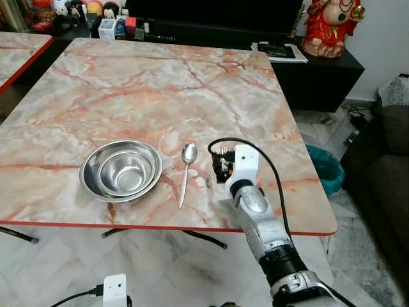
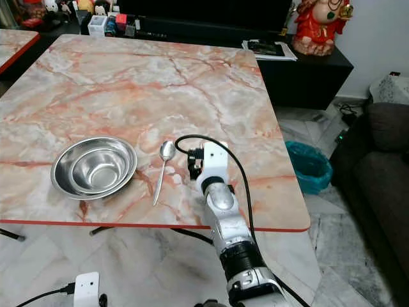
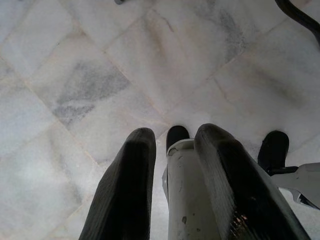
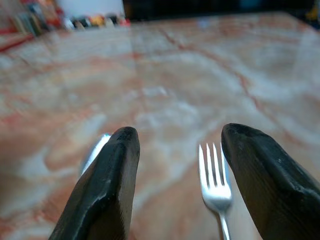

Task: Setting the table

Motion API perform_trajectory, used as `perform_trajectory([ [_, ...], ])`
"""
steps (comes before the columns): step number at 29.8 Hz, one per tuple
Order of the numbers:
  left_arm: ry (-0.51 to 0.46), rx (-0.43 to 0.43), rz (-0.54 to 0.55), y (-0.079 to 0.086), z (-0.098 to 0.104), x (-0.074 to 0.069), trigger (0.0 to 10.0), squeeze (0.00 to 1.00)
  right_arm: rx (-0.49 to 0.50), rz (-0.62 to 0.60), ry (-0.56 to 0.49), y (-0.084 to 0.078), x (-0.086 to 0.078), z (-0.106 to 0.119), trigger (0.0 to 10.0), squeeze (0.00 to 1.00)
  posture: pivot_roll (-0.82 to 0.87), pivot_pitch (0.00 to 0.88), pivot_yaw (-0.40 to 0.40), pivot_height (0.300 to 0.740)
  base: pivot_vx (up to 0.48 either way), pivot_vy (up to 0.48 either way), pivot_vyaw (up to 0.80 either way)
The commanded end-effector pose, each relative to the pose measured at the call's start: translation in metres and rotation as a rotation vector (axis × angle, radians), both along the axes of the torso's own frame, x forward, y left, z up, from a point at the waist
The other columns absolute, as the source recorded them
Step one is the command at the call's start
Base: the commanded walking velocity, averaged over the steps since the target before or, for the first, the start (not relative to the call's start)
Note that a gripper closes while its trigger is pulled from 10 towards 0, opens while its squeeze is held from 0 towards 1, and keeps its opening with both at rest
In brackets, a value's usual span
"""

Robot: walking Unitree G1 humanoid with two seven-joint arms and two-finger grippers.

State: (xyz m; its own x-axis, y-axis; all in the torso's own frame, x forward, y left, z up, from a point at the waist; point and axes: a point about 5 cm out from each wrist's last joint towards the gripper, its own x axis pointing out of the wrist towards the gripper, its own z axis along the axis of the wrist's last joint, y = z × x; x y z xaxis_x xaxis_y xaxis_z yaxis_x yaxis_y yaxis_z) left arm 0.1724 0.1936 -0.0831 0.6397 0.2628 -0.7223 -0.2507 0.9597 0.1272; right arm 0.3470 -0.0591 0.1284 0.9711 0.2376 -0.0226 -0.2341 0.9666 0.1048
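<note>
1. Marble table [image 1: 147, 83], pink and orange veined with a red edge, spread before the robot.
2. Two steel bowls, the smaller nested in the larger, upright, near the table's front edge, toward 7 o'clock from the table's middle.
3. Spoon [image 1: 186, 167] just beside the bowls at their 3 o'clock, apart from them, bowl end at 12 o'clock and handle running toward 6 o'clock.
4. Right gripper [image 4: 175, 165] low over the table at 3 o'clock of the spoon, close beside it, pointing toward 12 o'clock; fingers [image 4: 107, 185] spread wide apart, clamped on nothing.
5. Fork [image 4: 214, 187] lying on the marble between those spread fingers, nearer the right-hand one in the wrist view, tines pointing away toward the far edge; contact with either finger not clear.
6. Blurred silver tip of the spoon seen past the other finger in the right wrist view.
7. Black cable looping from the right wrist over the table.
8. Left gripper [image 3: 175, 165] hanging below table height over the pale floor [image 3: 100, 75] tiles; fingers slightly parted, holding nothing, with part of the robot's own body seen between them.
9. Black cabinet [image 1: 319, 70] beyond the table at 1 o'clock, with a red figurine [image 1: 332, 25] on top.
10. Teal bin [image 1: 324, 167] on the floor at 3 o'clock of the table, dark sofa [image 1: 390, 160] further out.
</note>
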Motion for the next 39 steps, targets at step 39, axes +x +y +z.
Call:
perform_trajectory([
  [39, 0.024, 0.0, -0.004, 0.013, 0.0, -0.002, 10.0, 0.0, 0.024, -0.104, -0.299, -0.026, 0.007, 0.037, 10.0, 0.0, 0.06, 0.083, -0.043, 0.715, 0.0, 0.255, 0.0],
])
